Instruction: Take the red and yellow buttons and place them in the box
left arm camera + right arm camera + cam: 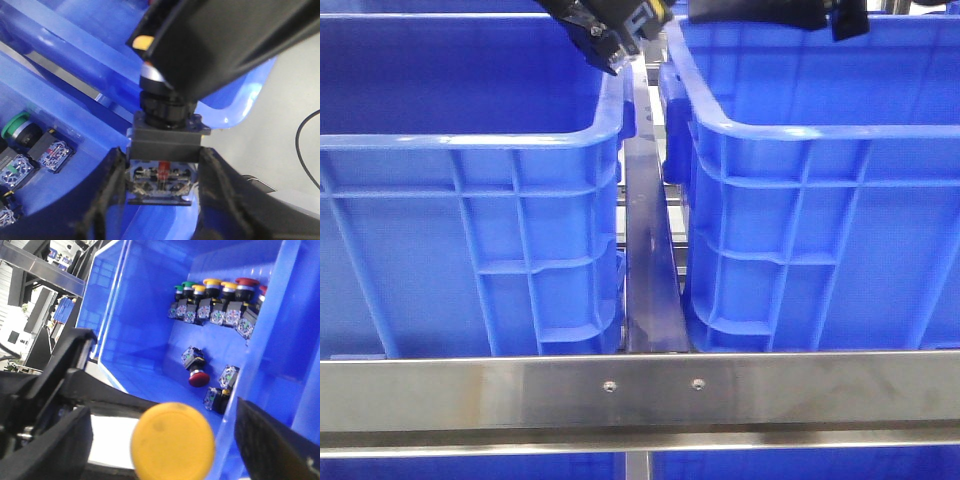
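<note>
Most buttons stood in a row in the blue crate (140, 320) while the left gripper (161, 172) clamped a yellow-capped button (162, 145) above the bins; the right gripper (165, 440) apparently held a yellow one (172, 440).

Workshop: blue bins (470, 190), steel racking (640, 390)

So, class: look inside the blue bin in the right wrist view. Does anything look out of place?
Yes. Most push buttons stand in a neat row against the far wall, but a red mushroom-head button lies tipped on its side, apart from the row.
</note>
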`<state>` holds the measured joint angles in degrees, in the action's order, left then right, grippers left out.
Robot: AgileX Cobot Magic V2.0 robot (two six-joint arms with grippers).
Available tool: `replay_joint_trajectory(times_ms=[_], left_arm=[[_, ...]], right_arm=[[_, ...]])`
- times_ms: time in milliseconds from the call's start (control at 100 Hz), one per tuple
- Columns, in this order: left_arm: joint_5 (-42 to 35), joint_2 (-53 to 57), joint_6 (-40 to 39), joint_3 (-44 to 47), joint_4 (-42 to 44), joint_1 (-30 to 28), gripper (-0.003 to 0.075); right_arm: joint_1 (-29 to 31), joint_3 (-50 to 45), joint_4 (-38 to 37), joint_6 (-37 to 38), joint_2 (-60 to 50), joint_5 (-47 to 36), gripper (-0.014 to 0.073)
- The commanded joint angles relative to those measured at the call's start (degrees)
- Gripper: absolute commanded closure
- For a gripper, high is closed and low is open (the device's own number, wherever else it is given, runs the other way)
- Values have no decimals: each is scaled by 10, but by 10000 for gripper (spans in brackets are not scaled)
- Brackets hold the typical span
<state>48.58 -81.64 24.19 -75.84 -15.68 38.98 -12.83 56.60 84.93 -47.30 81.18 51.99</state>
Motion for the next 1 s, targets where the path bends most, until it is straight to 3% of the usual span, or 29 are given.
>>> replay_joint_trajectory(times_ms=[0,200,320,400,520,590,790,990], left_arm=[[-34,20,0,-17,-13,4,650],[-31,20,0,-17,-13,4,647],[-25,20,0,-17,-8,4,607],[-18,20,1,-17,-8,4,473],[-13,20,1,-17,-7,4,121],[-13,20,1,-17,-6,4,27],[3,20,-6,-17,-6,4,61],[3,20,-6,-17,-6,4,95]], right_arm=[[0,19,36,-5,-15,13,29],[0,19,36,-8,-15,21,342],[0,19,36,-8,-15,20,390],[0,19,36,-8,-15,20,390],[1,19,36,-8,-15,20,390],[2,22,36,-8,-15,20,390],[57,68,0,-19,-15,24,390],[145,126,-94,-63,-15,-1,390]])
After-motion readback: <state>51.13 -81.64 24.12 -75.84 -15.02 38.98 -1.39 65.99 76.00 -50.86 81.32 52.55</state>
